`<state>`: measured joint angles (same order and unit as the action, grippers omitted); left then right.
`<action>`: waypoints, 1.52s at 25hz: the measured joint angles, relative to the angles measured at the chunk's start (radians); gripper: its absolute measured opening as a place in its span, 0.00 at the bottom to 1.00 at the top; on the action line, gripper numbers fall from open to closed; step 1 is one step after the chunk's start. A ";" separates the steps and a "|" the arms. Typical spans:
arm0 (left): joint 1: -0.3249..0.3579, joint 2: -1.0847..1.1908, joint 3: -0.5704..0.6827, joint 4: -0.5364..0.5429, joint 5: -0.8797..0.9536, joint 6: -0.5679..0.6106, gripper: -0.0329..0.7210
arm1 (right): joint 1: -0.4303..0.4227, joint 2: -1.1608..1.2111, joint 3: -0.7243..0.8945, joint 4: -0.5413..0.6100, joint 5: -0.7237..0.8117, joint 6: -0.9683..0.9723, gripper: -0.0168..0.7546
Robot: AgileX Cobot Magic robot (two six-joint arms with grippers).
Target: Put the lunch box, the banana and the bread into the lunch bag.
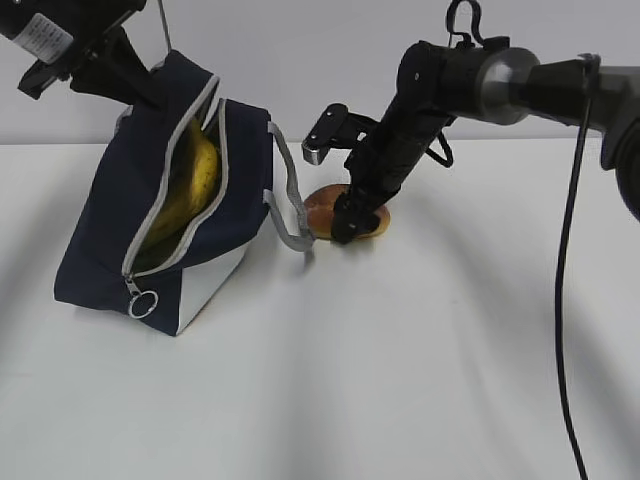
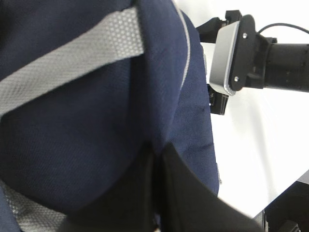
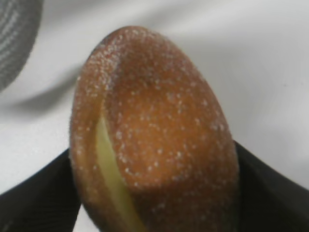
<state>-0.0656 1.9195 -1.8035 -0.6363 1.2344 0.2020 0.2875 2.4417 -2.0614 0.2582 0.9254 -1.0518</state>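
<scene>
A navy lunch bag [image 1: 175, 215] with grey zipper trim sits tilted on a white table [image 1: 400, 380], its mouth unzipped and gaping toward the camera, a metal ring pull [image 1: 142, 303] hanging at the low end of the zipper near the front corner. Inside the opening, a yellow banana [image 1: 190, 190] lies lengthwise against the dark lining; the lunch box cannot be made out in any view. A grey strap handle [image 1: 290, 200] loops off the bag's right side, its lower end just beside a golden-brown bread roll [image 1: 325, 208] that rests on the table to the right of the bag. The right gripper [image 1: 350, 220] reaches down from the upper right and straddles the roll, its black fingers [image 3: 34, 203] spread wide on either side of it; in the right wrist view the speckled crust with its pale lengthwise split fills the space between them, and whether the pads press the crust cannot be told. Farther back, at the bag's raised upper corner, the left gripper [image 1: 150, 95] is clenched tight on the navy fabric, holding that edge up; in the left wrist view its dark fingers [image 2: 193, 198] sit against the cloth beneath a grey strap [image 2: 72, 72].
</scene>
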 joint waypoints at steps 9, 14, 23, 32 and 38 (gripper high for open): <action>0.000 0.000 0.000 0.003 0.000 0.003 0.04 | 0.002 0.015 -0.040 0.013 -0.004 -0.005 0.62; 0.000 0.000 0.000 0.004 0.000 0.003 0.04 | 0.002 0.015 -0.084 -0.019 0.070 0.033 0.59; 0.000 0.000 0.000 0.005 0.000 0.003 0.04 | -0.032 -0.065 -0.090 -0.096 0.194 0.149 0.59; 0.000 0.000 0.000 0.002 0.000 0.003 0.04 | -0.046 -0.257 -0.090 0.044 0.303 0.298 0.59; 0.000 0.000 0.000 -0.001 0.000 0.003 0.04 | -0.015 -0.320 -0.098 0.217 0.309 0.439 0.59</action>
<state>-0.0656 1.9195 -1.8035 -0.6375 1.2344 0.2052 0.2722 2.1217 -2.1598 0.4747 1.2345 -0.6125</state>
